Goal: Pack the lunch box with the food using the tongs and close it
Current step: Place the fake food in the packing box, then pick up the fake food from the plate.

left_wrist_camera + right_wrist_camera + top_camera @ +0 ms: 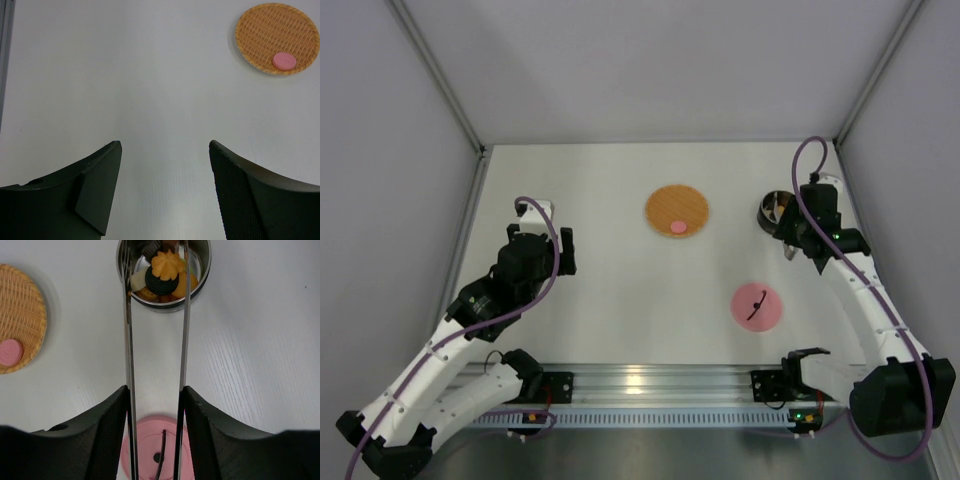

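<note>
The steel lunch box stands at the table's far right. Inside it lies food: an orange flower-shaped piece on a dark round one, with yellow and brown bits. My right gripper is shut on the silver tongs, one pad against each arm. The tongs' tips reach into the box and stand apart, one on each side of the orange piece. One pink food piece lies on the wicker mat. Over bare table at the left, my left gripper is open and holds nothing.
The pink round lid with a dark strap lies on the table near the right arm, below the tongs in the right wrist view. The wicker mat sits at the centre back. Grey walls enclose the table.
</note>
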Action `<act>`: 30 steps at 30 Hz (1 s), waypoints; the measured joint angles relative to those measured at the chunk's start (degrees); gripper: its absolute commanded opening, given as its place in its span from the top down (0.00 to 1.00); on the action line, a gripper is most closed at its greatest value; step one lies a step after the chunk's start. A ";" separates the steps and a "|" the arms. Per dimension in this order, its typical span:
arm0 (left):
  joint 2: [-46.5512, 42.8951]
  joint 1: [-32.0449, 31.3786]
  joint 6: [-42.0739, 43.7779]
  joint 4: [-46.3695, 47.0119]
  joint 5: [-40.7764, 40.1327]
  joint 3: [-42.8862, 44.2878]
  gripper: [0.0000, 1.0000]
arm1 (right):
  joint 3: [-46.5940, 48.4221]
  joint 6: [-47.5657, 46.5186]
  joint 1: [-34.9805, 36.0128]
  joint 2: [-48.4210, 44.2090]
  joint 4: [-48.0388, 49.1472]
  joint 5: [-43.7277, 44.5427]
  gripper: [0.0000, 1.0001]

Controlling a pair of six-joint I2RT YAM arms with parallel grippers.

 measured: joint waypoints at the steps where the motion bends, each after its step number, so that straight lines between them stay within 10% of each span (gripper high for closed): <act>1: 0.00 0.00 0.00 0.02 0.00 0.00 0.24 | 0.02 -0.02 0.00 -0.02 0.02 -0.20 0.53; 12: 0.00 0.00 0.00 0.02 0.00 0.00 0.24 | 1.20 -0.33 1.88 -0.17 -0.17 -3.52 0.54; 30: 0.00 0.00 0.02 0.02 0.00 0.00 0.24 | 6.60 3.80 30.47 10.45 1.25 -0.98 0.55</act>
